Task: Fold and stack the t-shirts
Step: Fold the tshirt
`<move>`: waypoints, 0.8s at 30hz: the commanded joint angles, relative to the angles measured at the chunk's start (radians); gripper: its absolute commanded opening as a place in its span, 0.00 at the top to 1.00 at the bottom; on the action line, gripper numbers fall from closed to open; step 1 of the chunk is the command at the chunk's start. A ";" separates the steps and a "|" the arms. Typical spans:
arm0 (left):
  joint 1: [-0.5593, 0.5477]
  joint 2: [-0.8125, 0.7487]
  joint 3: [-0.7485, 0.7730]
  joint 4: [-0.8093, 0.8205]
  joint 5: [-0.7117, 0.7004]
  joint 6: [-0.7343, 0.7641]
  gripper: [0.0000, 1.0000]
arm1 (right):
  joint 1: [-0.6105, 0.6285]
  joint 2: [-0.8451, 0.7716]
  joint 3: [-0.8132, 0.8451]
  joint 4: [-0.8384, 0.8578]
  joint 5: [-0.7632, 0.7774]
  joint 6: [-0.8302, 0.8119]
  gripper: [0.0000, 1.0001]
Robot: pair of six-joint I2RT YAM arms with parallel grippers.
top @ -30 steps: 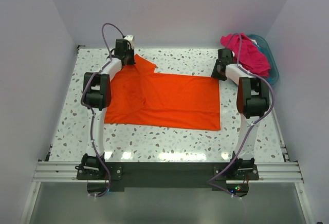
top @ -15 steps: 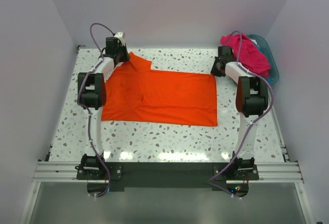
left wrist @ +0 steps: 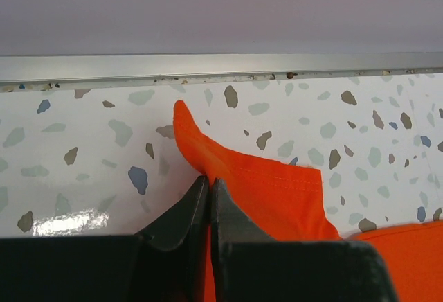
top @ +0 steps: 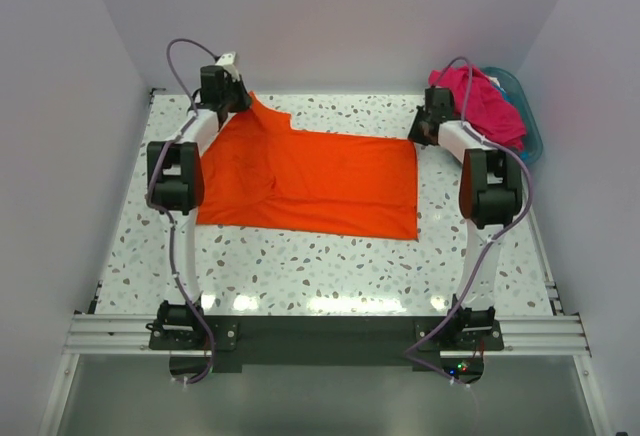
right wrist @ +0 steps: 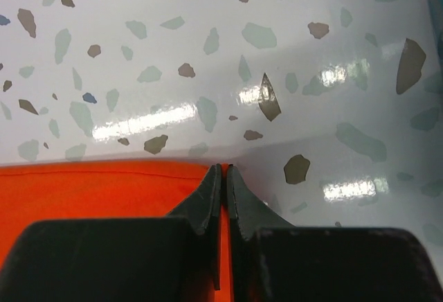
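Observation:
The bright orange t-shirt [top: 310, 181] lies spread flat across the middle of the speckled table. My left gripper [top: 243, 106] is shut on its far left sleeve corner [left wrist: 228, 167] near the back edge, with orange cloth pinched between the black fingers [left wrist: 176, 215]. My right gripper [top: 418, 139] is shut on the shirt's far right corner [right wrist: 104, 191], cloth showing between the jaws. The magenta-pink t-shirt [top: 480, 101] is heaped in the basket at the back right. No blue fabric shows.
A teal plastic basket [top: 530, 121] stands at the back right corner beside the right arm. A metal rail [left wrist: 221, 66] and the white back wall run just beyond the left gripper. Bare speckled table [top: 300, 276] lies in front of the shirt.
Both grippers have pulled the orange shirt toward the back and left. The folded sleeve at the far left looks much as it did, and the shirt lies no flatter.

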 commanded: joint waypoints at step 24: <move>0.031 -0.586 -0.705 0.150 -0.184 -0.193 1.00 | -0.004 -0.430 -0.457 0.130 -0.023 0.103 1.00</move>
